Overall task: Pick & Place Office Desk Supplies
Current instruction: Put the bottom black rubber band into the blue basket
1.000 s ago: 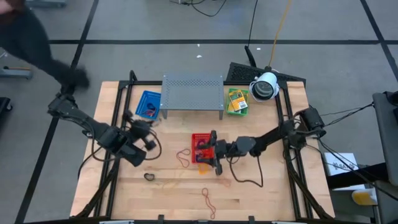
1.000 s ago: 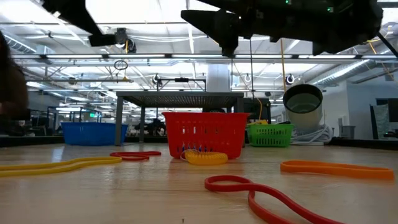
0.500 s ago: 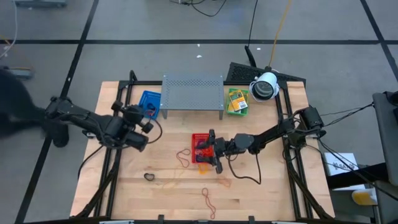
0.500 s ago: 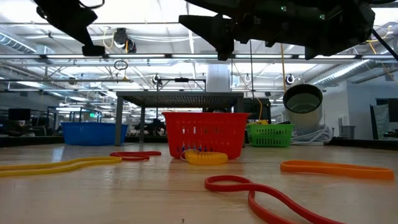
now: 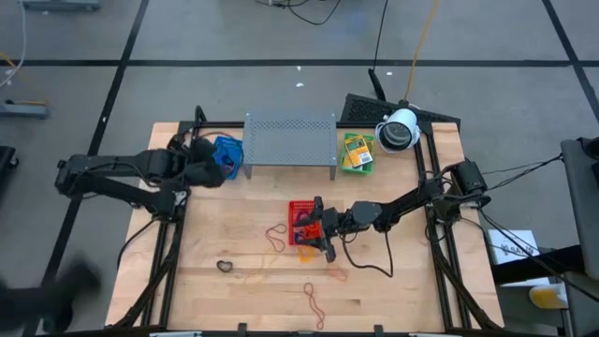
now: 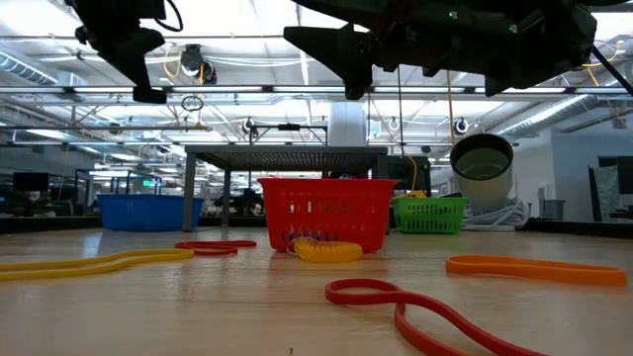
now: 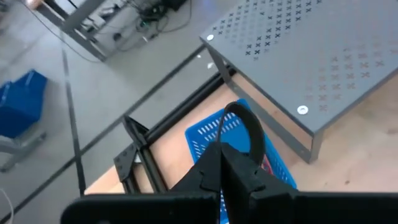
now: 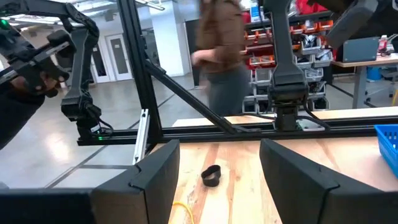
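A: Black rubber band (image 7: pixel 244 127), that is what the left end effector (image 7: pixel 227 163) pinches. Its fingers are pressed together on the loop, and the loop sticks up from the tips.

B: Where is that end effector?

A: Up in the air over the blue basket (image 5: pixel 226 154), at the far left of the wooden table (image 5: pixel 393 290). The grey metal rack (image 5: pixel 290 140) stands just beside the basket.

B: And the other arm?

A: The right end effector (image 5: pixel 314 229) hangs over the red basket (image 5: pixel 301 222) in the middle of the table. Its fingers (image 8: pixel 158 171) are partly open and hold nothing.

B: Where are the other bands?

A: A red loop (image 5: pixel 277 235) lies just left of the red basket. A yellow band (image 6: pixel 327 251) touches the front of that basket. A small black band (image 5: pixel 225 266) lies alone nearer the front left. An orange band (image 6: pixel 534 267) and a long red one (image 6: pixel 415 311) lie near the front too.

B: And the packets?

A: Yellow-and-green packets (image 5: pixel 357 152) sit in the green basket (image 6: pixel 429 215), right of the rack. A person (image 8: pixel 224 56) walks past close by the left side of the table.
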### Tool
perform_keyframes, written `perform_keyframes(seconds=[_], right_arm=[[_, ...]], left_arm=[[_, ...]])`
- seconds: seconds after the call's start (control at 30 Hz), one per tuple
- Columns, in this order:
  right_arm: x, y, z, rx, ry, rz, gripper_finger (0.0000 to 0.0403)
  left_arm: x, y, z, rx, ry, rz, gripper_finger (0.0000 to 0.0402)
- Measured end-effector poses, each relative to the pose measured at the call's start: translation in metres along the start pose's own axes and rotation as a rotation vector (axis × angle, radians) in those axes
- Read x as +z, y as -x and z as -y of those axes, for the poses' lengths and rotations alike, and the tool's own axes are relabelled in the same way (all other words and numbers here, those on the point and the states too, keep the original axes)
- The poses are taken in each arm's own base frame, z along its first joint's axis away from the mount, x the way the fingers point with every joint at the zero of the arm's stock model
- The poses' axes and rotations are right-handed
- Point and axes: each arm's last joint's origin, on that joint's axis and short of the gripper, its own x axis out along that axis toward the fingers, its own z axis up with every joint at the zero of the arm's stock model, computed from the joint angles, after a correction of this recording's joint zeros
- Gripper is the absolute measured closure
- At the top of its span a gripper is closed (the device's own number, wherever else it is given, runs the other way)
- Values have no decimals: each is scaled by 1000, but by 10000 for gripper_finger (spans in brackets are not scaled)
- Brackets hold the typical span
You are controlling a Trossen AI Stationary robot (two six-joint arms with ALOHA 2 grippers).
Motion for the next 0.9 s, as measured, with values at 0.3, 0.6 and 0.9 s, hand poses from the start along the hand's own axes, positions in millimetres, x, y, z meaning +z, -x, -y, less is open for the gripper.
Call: perform_keyframes(seconds=[0.3,0.6,0.9], right_arm=[[-3,0,0,-6,0,-29,190],[-5,0,1,-12,0,-57,190],[-8,0,2,-20,3,-80,190]], left_arm=[[10,-34,-17,-81,13,-125,401],[-14,-90,-14,-134,37,-178,391],[-27,-106,-20,-94,112,-223,346]])
